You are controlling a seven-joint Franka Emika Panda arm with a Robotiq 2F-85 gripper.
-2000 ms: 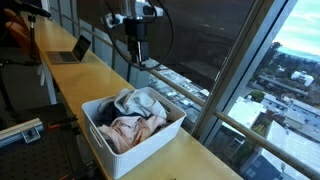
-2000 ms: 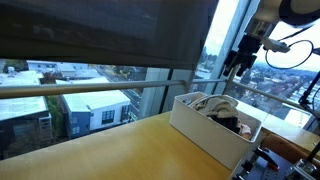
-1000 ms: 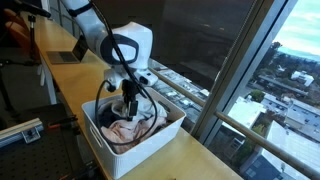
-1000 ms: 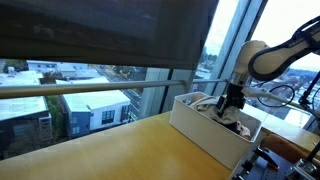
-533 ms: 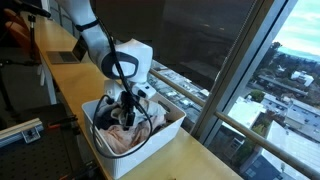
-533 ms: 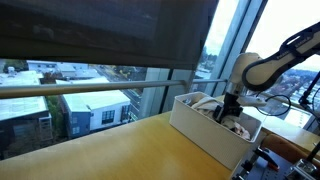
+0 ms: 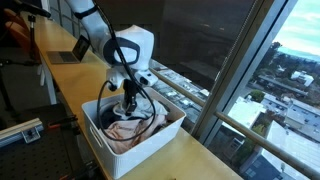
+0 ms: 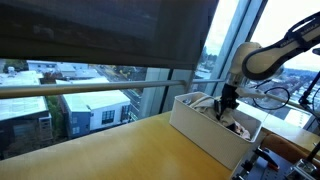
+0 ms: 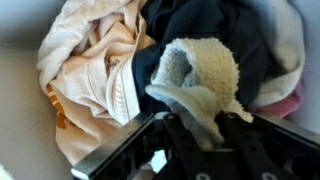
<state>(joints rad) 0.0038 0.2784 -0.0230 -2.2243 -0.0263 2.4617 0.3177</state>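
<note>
Pincer (image 7: 129, 100), cloth (image 9: 205, 65) higher; wooden counter (image 7: 190, 158), windows (image 7: 255, 60)

No text, label, brand or number can be read anywhere: none on the bin (image 7: 120, 155), the clothes (image 9: 95, 70), the fleecy cloth (image 9: 205, 75), the laptop (image 7: 72, 50) or the arm (image 7: 135, 45); the buildings (image 7: 285, 90) beyond the window (image 7: 240, 60) are too small to show signs

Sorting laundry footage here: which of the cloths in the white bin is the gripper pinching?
The fluffy cream cloth, lying on the dark navy garment. Its tail runs down between the fingers of the gripper; the smooth peach garment lies untouched beside it.
</note>
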